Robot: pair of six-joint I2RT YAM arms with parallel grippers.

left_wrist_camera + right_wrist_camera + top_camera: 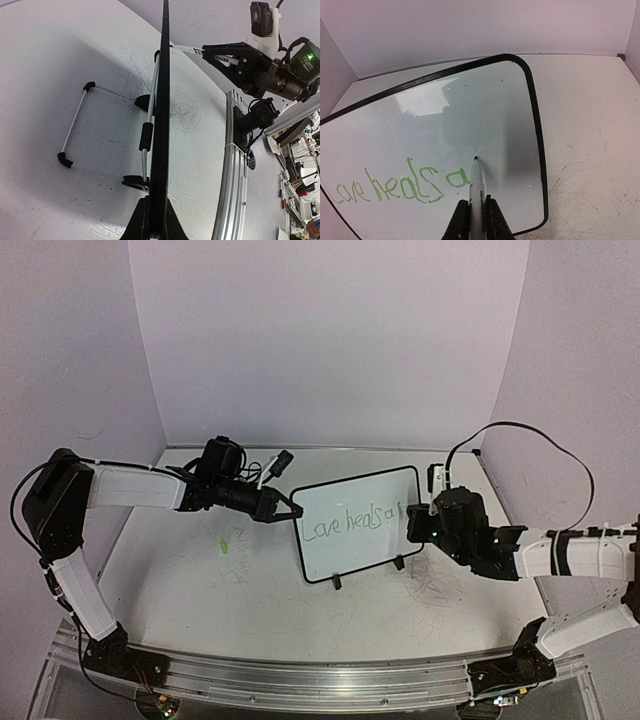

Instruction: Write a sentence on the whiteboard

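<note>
Green-lettered whiteboard (355, 530), left arm (130, 487) outstretched, left claw (290, 512) clamped on its edge, right claw (476, 212) gripping marker (476, 182), tip on board.

A plain, pale lilac back wall (330, 340) rises ahead of me. A matching side wall (70, 350) stands to my left and another (585, 350) to my right, all softly and evenly lit. Below me lies a white tabletop (190, 590), scuffed with faint grey scribbles (430, 585) and with one small green marker cap lying on it. An aluminium rail (300, 678) runs along its near edge. Past that edge a cluttered bench (300, 180) shows, its contents too small to tell.
</note>
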